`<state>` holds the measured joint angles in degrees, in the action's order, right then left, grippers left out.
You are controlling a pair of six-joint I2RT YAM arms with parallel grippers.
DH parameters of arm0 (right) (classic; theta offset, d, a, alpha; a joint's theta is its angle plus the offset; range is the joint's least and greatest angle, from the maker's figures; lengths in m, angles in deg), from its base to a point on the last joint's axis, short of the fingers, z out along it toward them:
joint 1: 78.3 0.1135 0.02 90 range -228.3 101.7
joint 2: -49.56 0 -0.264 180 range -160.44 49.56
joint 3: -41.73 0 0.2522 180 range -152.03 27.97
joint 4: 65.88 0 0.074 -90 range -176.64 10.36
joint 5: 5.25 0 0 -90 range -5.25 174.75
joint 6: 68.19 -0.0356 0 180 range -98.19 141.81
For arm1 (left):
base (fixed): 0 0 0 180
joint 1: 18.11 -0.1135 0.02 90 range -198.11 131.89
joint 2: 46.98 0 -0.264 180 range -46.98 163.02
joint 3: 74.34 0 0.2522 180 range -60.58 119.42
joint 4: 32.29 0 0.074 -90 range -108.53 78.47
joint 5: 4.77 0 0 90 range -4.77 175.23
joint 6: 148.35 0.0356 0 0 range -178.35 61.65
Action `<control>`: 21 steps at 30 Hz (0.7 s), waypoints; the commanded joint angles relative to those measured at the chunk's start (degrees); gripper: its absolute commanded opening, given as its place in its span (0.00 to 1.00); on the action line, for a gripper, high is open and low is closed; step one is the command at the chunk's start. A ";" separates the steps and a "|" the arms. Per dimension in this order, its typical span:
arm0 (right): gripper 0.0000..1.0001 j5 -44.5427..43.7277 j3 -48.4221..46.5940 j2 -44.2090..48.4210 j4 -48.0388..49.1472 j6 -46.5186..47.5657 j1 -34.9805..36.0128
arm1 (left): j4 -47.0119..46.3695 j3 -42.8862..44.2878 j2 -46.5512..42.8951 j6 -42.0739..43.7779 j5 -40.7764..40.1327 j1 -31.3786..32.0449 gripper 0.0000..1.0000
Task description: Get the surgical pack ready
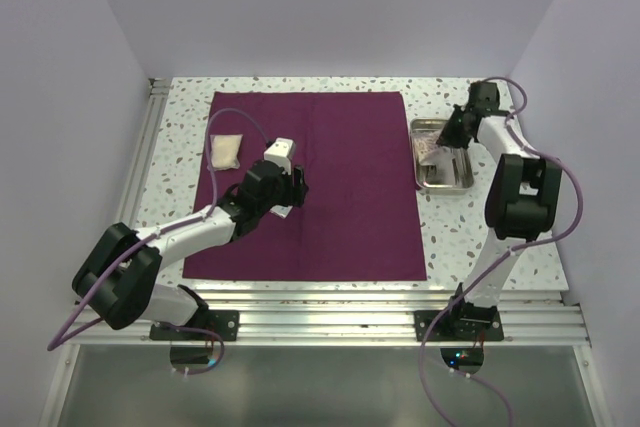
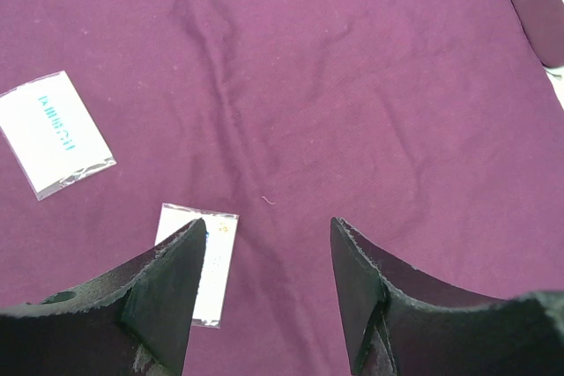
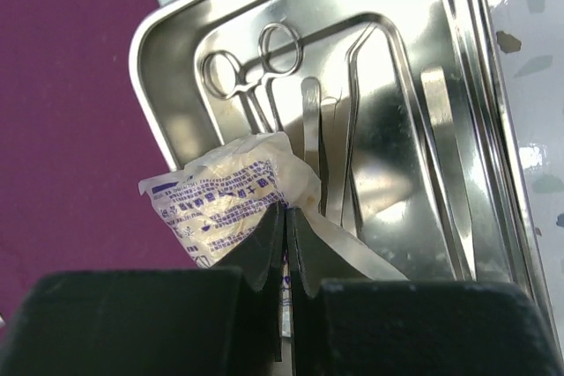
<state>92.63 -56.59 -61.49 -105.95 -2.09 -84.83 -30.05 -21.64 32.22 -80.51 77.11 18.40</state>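
The surgical pack is a plum-maroon drape [image 1: 340,197] spread flat in the middle of the table. My left gripper [image 1: 290,192] hovers over its left half, open and empty. In the left wrist view [image 2: 269,235] the drape [image 2: 352,85] carries two small white packets, one by my left finger [image 2: 211,261] and one further left [image 2: 55,131]. My right gripper [image 1: 452,135] is over the steel tray [image 1: 465,179]. In the right wrist view [image 3: 286,217] it is shut on a printed gauze packet [image 3: 229,195] held above the tray [image 3: 159,50].
A pale gauze packet [image 1: 225,152] lies at the drape's left edge. The tray holds scissors [image 3: 260,63] and several long steel instruments [image 3: 441,156]. The drape's right edge [image 3: 62,129] lies close beside the tray. White walls close in the table on three sides.
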 commanded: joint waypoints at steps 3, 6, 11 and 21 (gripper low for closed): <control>0.00 -2.34 -5.17 -4.87 4.51 -5.97 -0.51 | -3.06 -0.18 -0.62 -0.96 -1.11 -0.13 0.62; 0.01 -5.15 -5.54 -5.59 5.99 -7.56 -0.51 | -2.71 -0.18 -0.80 -0.88 -2.16 -0.13 0.62; 0.42 -7.17 -4.66 -3.57 7.49 -7.65 -0.33 | -2.18 -0.27 -1.15 -0.88 -3.48 -0.30 0.63; 0.48 -6.12 5.70 11.02 5.39 -1.51 9.50 | -1.57 -0.70 -0.71 -2.81 -1.03 -3.64 0.68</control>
<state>86.88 -52.85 -57.27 -100.48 -6.57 -81.00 -29.99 -21.88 32.22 -81.60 75.23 16.33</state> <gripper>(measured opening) 0.473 0.669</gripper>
